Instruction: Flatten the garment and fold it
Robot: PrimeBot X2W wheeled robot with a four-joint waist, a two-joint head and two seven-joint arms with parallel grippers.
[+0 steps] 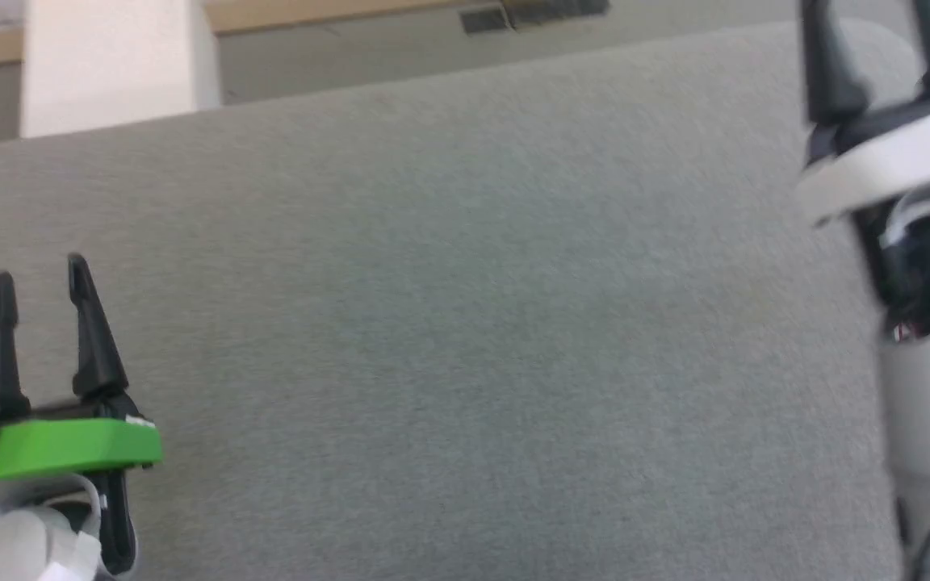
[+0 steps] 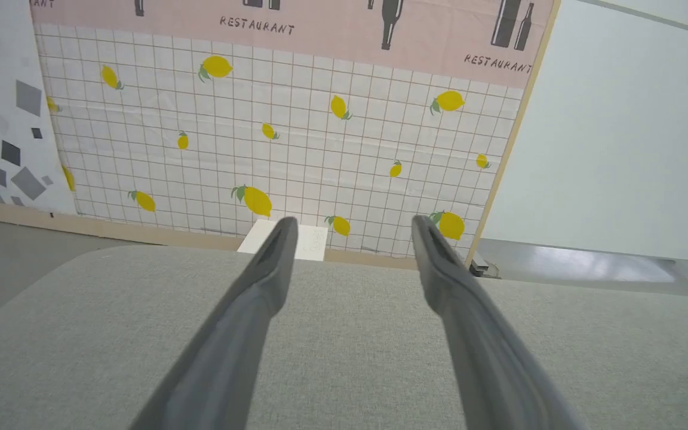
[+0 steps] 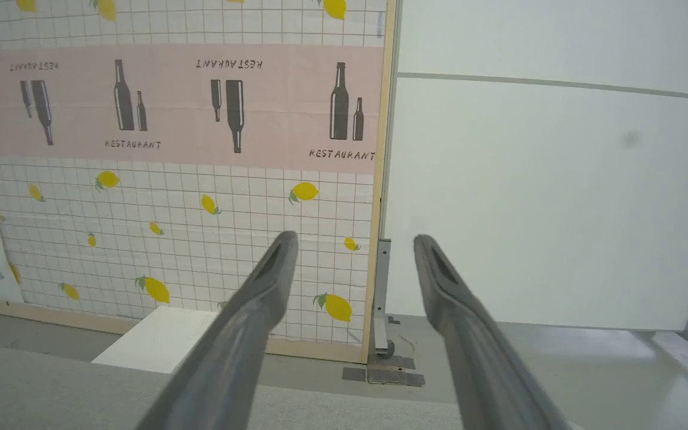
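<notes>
At the lower left of the head view the left gripper point(image 1: 41, 274) hangs well above the pale grey, woven, cloth-covered table top point(image 1: 465, 323), its two long dark fingers spread wide and pointing toward the far edge. Its own wrist view shows nothing between them, only the grey surface and a white grid-patterned wall panel printed with yellow lemons point(image 2: 260, 149) beyond. The stretch of table in the middle is smooth grey cloth. Where the red jersey T-shirt with white short sleeves lies I cannot tell, so it can't be judged whether it is crumpled, spread or folded. To the right, the right gripper point(image 3: 354, 239) stands raised near the table's far right corner. Its fingers are equally wide apart and empty, aimed past the edge at the lemon panel and a plain white wall board point(image 3: 559, 179). With both grippers free and off the cloth, this looks like a gap between steps, either a reach not yet begun or a release just finished, and progress on flattening or folding cannot be read. The next move probably calls for bringing the garment under the head camera. Each open gripper would then come down to a separate edge, hem or shoulder and close narrowly on the thin fabric, and the two would draw apart to pull it flat.
</notes>
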